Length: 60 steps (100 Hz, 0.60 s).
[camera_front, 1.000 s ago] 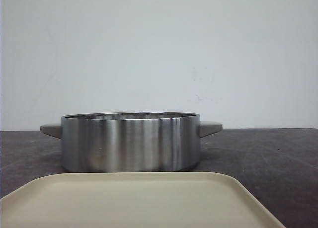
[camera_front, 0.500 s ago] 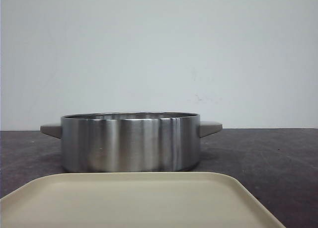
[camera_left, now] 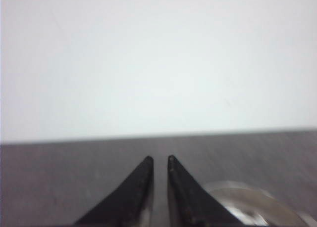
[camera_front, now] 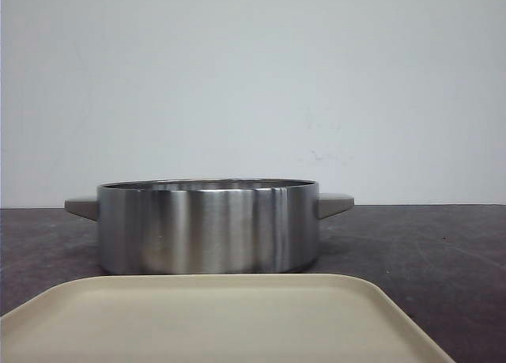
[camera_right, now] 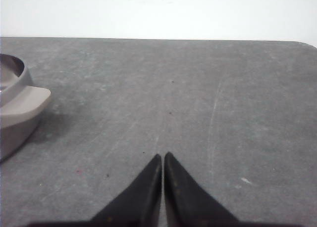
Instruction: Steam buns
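Observation:
The buns are out of view in every frame. A stainless steel pot [camera_front: 208,227] with grey side handles stands on the dark table, and its inside is hidden from the front view. One pot handle [camera_right: 22,102] shows in the right wrist view, off to the side of my right gripper [camera_right: 163,156], which is shut and empty above bare table. My left gripper [camera_left: 159,159] hovers over the dark table with a narrow gap between its fingers and nothing in it. That view is blurred.
A beige tray [camera_front: 221,319] with nothing showing on it fills the near part of the front view, in front of the pot. A round shiny object [camera_left: 257,207], blurred, lies beside my left gripper. A white wall stands behind the table.

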Tool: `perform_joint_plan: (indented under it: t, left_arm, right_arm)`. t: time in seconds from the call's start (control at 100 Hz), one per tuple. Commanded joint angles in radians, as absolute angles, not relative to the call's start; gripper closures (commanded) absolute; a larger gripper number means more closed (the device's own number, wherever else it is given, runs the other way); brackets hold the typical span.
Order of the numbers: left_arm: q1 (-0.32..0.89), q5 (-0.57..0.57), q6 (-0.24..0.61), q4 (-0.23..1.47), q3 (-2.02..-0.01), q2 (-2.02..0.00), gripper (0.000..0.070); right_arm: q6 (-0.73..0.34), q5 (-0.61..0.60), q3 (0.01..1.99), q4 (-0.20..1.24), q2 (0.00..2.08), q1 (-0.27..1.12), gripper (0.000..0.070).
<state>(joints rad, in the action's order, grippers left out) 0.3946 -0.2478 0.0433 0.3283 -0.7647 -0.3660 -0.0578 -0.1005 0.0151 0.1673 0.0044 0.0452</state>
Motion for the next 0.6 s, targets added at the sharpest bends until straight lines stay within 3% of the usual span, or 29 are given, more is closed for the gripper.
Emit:
perform_joint_plan:
  t: [0.0,0.31,0.44,0.59]
  left_arm:
    - [0.364,-0.232,0.051,0.182,-0.640,-0.342,0.0697]
    - [0.142,-0.170,0.200,-0.028,-0.216,-0.178,0.0697]
    - [0.089,-0.166,0.192,-0.051,-0.121,-0.123,0.0697]
    - [0.047,-0.131,0.121,-0.062,-0.059,-0.088,0.0697]
  right_arm:
    - [-0.067,-0.098,0.012,0.157,0.004,0.045,0.0693]
    - [-0.067,-0.098,0.012,0.157,0.004,0.045,0.0693]
    - [-0.067,-0.098,0.012,0.157,0.004,0.045,0.0693]
    - [-0.067,-0.098,0.012,0.157,0.004,0.045,0.0693]
